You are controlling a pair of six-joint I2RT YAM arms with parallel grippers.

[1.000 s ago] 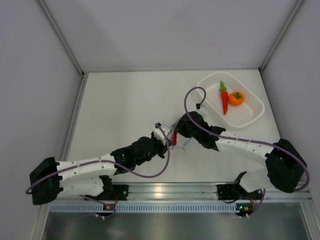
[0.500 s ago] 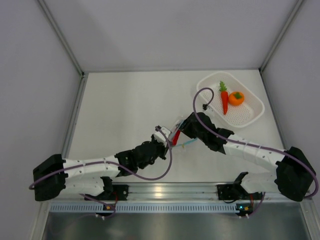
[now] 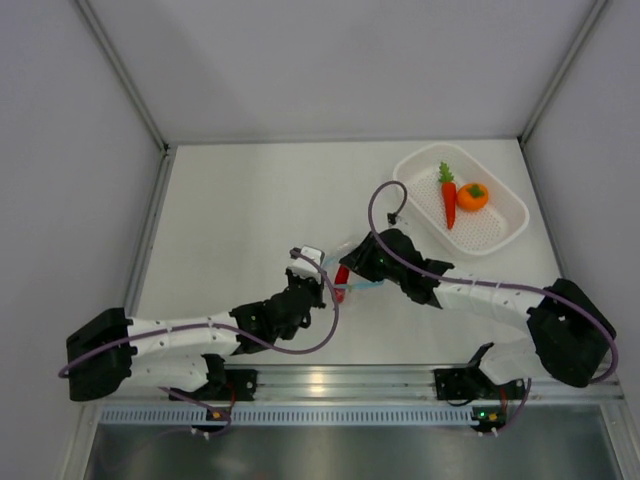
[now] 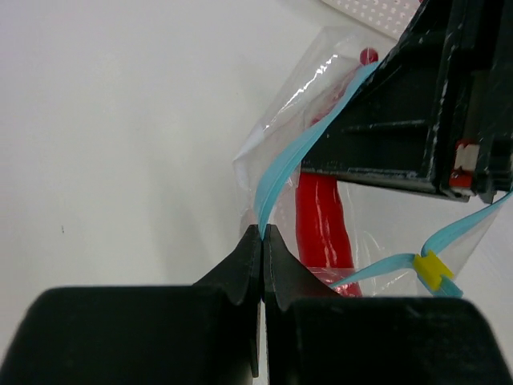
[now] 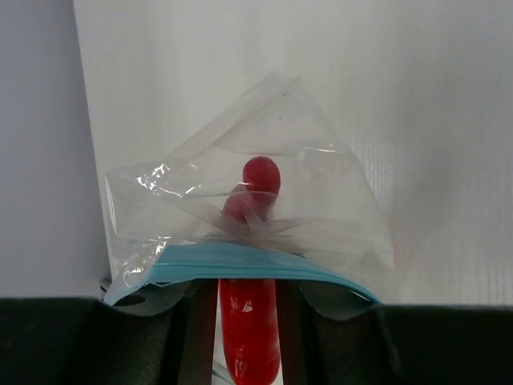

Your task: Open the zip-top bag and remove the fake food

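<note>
The clear zip-top bag hangs between my two grippers just above the table's middle. My left gripper is shut on the bag's light blue zip strip at one end of the mouth. My right gripper reaches into the open mouth, its fingers closed on either side of the red chili pepper, whose tip is still inside the bag. The chili also shows in the left wrist view and the top view. The carrot and the orange lie in the white basket.
The white perforated basket sits at the back right of the table. A yellow slider sits on the zip strip's far side. White walls stand at the left, right and back. Purple cables loop over both arms.
My left gripper and the bag have shifted a little to the left. The right arm swung out to the right half a second ago and has come back.
</note>
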